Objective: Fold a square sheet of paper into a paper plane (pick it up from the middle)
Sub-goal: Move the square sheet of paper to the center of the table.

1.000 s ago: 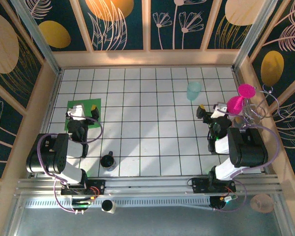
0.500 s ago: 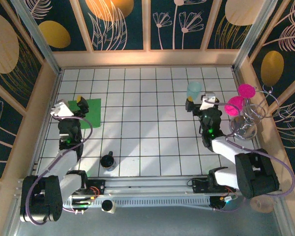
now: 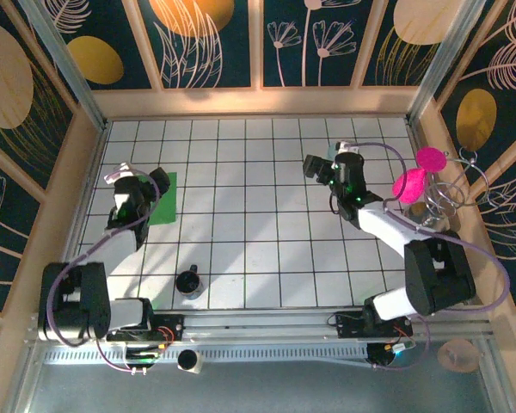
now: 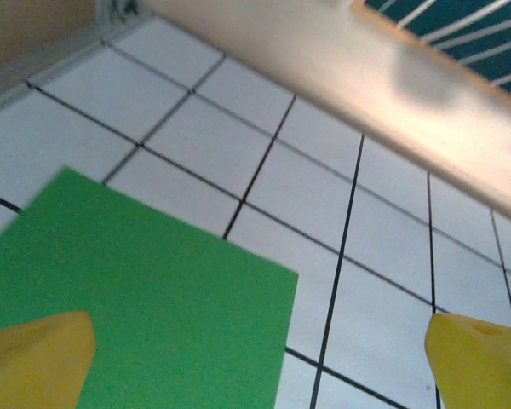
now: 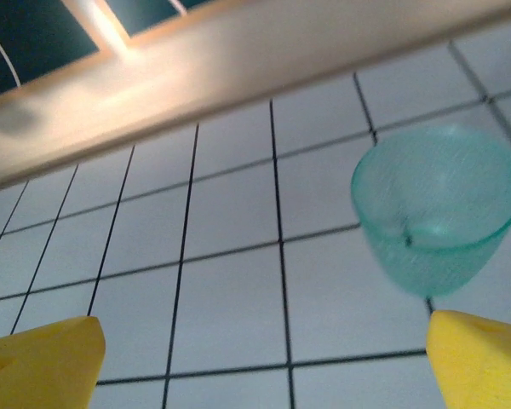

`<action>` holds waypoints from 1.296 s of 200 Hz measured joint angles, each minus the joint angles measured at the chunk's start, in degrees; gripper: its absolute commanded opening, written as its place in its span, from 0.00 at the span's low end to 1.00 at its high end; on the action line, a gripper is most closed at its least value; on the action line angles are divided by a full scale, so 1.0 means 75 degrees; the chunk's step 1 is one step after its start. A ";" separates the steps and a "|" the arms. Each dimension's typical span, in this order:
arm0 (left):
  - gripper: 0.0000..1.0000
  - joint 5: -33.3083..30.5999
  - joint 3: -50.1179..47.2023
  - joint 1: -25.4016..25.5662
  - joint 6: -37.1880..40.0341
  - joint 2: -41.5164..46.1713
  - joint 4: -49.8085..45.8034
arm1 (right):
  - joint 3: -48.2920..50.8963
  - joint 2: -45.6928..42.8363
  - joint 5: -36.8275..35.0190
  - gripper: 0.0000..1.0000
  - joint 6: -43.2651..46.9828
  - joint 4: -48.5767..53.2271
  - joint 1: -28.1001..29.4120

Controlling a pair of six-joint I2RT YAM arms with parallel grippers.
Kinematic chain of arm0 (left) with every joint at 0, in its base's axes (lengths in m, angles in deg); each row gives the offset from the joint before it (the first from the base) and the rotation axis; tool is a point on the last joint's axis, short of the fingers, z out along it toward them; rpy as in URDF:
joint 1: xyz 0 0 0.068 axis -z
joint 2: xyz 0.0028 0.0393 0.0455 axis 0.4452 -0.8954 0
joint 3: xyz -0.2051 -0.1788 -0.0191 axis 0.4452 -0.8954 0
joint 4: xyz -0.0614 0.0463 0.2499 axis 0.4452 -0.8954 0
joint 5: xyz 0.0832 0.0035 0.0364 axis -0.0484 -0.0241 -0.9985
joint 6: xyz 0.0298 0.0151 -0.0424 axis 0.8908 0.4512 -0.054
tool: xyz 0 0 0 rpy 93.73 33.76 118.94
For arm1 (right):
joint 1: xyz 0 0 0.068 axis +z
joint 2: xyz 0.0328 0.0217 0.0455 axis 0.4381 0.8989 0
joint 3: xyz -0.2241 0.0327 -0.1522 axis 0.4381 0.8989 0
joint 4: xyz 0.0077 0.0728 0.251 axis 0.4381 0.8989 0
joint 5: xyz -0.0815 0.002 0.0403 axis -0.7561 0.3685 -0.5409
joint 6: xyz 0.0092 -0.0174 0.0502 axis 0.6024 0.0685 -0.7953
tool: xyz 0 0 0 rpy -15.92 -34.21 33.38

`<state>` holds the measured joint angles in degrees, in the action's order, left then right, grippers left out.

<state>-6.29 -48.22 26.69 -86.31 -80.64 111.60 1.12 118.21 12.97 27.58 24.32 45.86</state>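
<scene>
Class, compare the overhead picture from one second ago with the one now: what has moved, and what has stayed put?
Both arms stretched out from their bases. The left hand edged farther out above the green sheet. The right hand swung farther out and leftward to the teal cup. Both hands stay open, holding nothing. Sheet and cup seem unmoved.

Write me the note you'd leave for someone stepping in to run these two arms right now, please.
Left tool: open, empty, hovering over the far part of the square sheet of paper.
Right tool: open, empty, above the right side of the table, with the teal cup just ahead of it.
Paper: flat and unfolded on the table's left side.
Done: nothing yet; no pickup, no crease.
Left: grasp the sheet from its middle, then fold it into the paper plane.
</scene>
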 measured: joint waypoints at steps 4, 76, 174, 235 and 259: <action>0.99 0.0076 0.0134 0.0000 -0.0026 -0.0172 -0.0137 | -0.0050 0.0082 0.0102 0.94 -0.0073 0.0085 0.0006; 0.99 0.0560 0.2448 -0.0085 -0.0198 -0.2372 -0.2081 | -0.0513 0.0816 0.1055 0.92 -0.0857 0.0583 0.0134; 0.88 0.1434 0.3273 -0.0192 -0.0219 -0.3681 -0.3075 | -0.0522 0.0842 0.1209 0.92 -0.0909 0.0866 0.0166; 0.78 0.2352 0.2853 -0.0210 -0.0370 -0.3687 -0.2573 | -0.0525 0.0938 0.1215 0.92 -0.1029 0.0866 0.0166; 0.77 0.2576 0.2786 0.0044 -0.0501 -0.3681 -0.2428 | -0.0525 0.0962 0.1215 0.92 -0.1049 0.0866 0.0166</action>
<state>13.03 -27.33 27.01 -90.07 -108.25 93.40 -2.81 125.42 22.09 19.71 30.81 47.11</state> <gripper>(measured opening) 0.779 0.921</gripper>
